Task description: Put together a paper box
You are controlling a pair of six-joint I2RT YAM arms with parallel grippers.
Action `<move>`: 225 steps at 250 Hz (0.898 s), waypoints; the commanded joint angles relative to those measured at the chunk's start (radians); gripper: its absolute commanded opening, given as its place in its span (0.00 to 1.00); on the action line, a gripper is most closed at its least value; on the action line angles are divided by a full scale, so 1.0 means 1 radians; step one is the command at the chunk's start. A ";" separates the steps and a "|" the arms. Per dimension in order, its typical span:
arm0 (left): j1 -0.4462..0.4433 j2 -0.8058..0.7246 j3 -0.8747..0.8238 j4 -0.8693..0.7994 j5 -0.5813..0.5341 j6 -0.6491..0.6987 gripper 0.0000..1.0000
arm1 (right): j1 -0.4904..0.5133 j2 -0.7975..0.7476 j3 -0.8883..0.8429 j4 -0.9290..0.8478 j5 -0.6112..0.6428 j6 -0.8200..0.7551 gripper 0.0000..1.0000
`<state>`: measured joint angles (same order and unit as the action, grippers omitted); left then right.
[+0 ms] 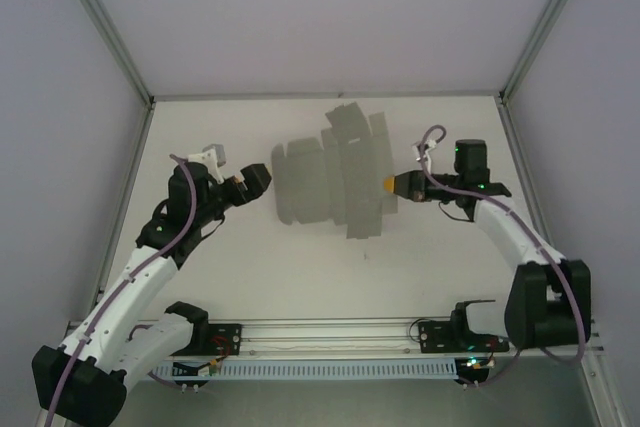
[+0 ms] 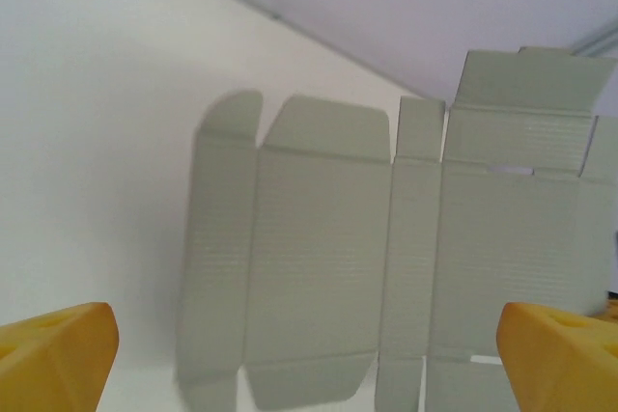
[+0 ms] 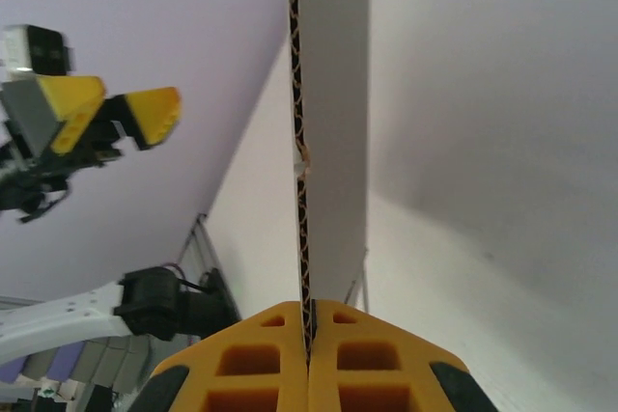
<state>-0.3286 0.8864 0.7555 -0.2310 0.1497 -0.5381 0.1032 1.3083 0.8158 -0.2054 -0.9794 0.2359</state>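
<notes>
Item: paper box (image 1: 325, 182), unassembled. It is a plain matte grey die-cut cardboard sheet, thin, with a fluted core showing along its cut edge in the right wrist view (image 3: 333, 94).

Form: five panels side by side (image 2: 319, 258), narrow and wide by turns, parted by straight creases. There are round-cornered flaps and small tabs at both panel ends.

Location: mid white worktop (image 1: 250, 267), toward the far side, between the two arms.

Orientation: from above, the outline is about as broad as it is deep, so no long axis can be named. The creases slant from far left to near right. The right-hand panels read darker than the left. That side is raised off the worktop.

Right fingers (image 3: 261, 364): yellow, closed tight on the sheet's right edge, with the board pinched between them.

Left fingers (image 2: 53, 354): yellow, spread wide, holding nothing. They sit just off the sheet's left edge and point at it.
</notes>
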 commanded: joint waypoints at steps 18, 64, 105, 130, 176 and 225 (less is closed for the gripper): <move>0.005 0.008 0.017 -0.108 0.017 0.064 1.00 | 0.141 0.094 0.068 -0.116 0.371 -0.251 0.01; 0.004 0.115 0.006 0.031 0.164 0.031 1.00 | 0.349 0.201 0.148 -0.116 0.926 -0.421 0.00; 0.002 0.230 0.058 0.091 0.227 0.011 1.00 | 0.465 0.249 0.145 0.022 1.217 -0.576 0.00; 0.003 0.298 0.113 0.107 0.269 0.000 1.00 | 0.532 0.295 0.144 0.103 1.364 -0.696 0.00; 0.001 0.426 0.196 0.223 0.336 -0.097 1.00 | 0.586 0.327 0.122 0.237 1.446 -0.750 0.00; -0.007 0.628 0.293 0.353 0.436 -0.187 1.00 | 0.592 0.282 0.103 0.222 1.370 -0.703 0.00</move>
<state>-0.3309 1.4181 0.9901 0.0147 0.4927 -0.6472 0.6937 1.6348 0.9401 -0.0238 0.3931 -0.4583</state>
